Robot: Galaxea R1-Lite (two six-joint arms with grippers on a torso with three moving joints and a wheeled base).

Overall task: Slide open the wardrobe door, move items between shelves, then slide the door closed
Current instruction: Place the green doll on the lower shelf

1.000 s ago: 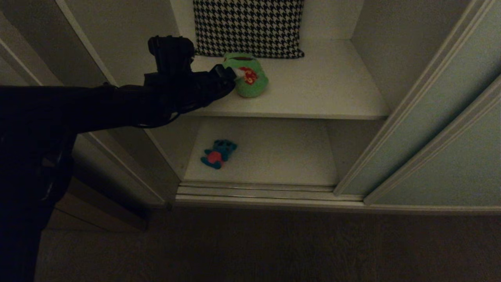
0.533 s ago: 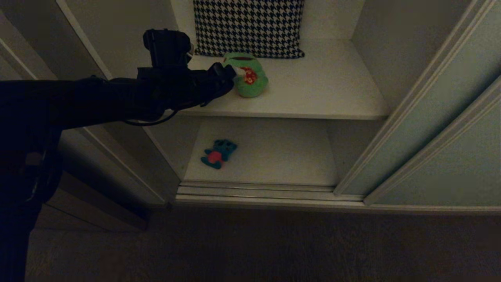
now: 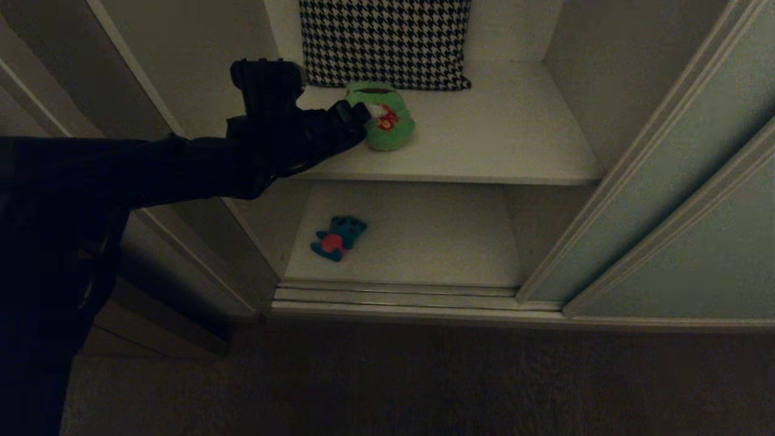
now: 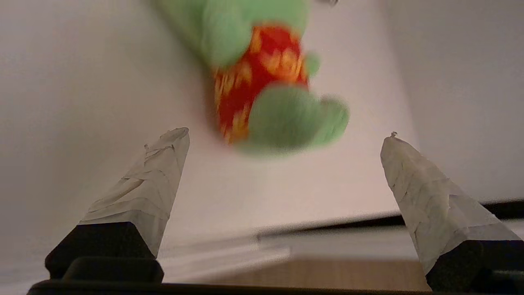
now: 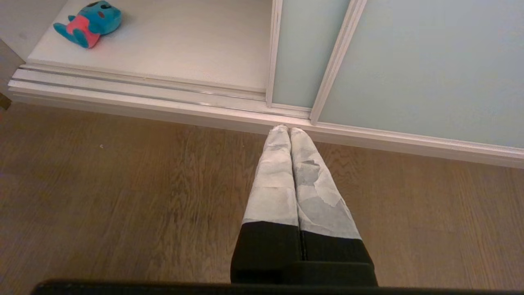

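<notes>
A wardrobe stands open, its sliding door pushed to the right so that the left bay is exposed from the floor track up. The left end effector reaches in over the upper shelf from the left, its taped fingers spread wide with nothing between them, their tips just short of the green frog. The frog lies on the left half of that shelf, near its front edge and just in front of the houndstooth cushion, which leans against the back wall; its head points toward the cushion and its feet toward the shelf's front lip, so its long axis runs near to far, the red flowered belly facing up. To the frog's right the shelf is bare as far as the right wall. On the lower shelf the blue toy lies near the left wall, belly up, its long axis on a slant from near-left to far-right, with open board to its right. The right end effector hangs low over the wooden floor in front of the door's bottom rail, its fingers pressed together and empty.
</notes>
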